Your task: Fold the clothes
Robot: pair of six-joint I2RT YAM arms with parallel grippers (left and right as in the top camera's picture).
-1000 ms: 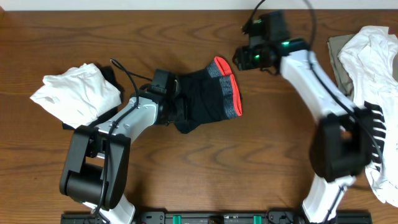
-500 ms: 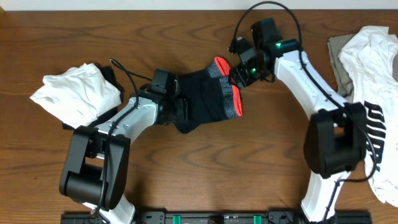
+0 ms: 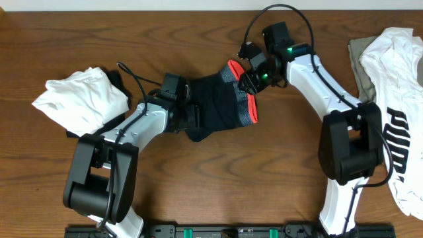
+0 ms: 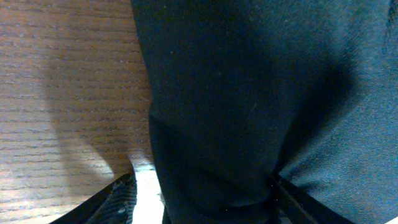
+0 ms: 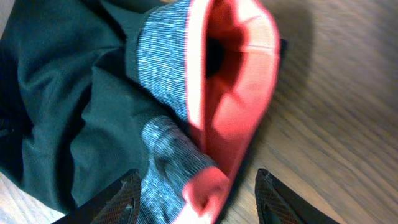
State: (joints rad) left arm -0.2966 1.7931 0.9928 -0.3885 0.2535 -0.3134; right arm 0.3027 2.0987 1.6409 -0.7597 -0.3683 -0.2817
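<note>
**Right arm swung in over the waistband**

Since a second ago, the right gripper (image 3: 248,79) has been brought in from just beyond the waistband and is now set right at the red end of the black pants (image 3: 221,106). On the left side nothing has been shifted: the left gripper (image 3: 190,114) is found at the same spot on the pants' left edge.

In the right wrist view the right gripper (image 5: 199,196) is seen with its jaws held apart. The red-and-grey waistband (image 5: 230,93) is bunched up just ahead of them, and bare wood is left showing beside the right-hand jaw, so nothing is clamped.

In the left wrist view both fingertips of the left gripper (image 4: 205,202) are seen. Black cloth is packed into the whole space between its jaws, and whether it is being squeezed cannot be told.

The pants are heaped mid-table between the two arms, waistband end turned towards the right arm. A crumpled white top (image 3: 82,99) is left lying at the left. At the right edge a printed white top (image 3: 396,79) is draped partly over a beige piece (image 3: 360,63).
</note>
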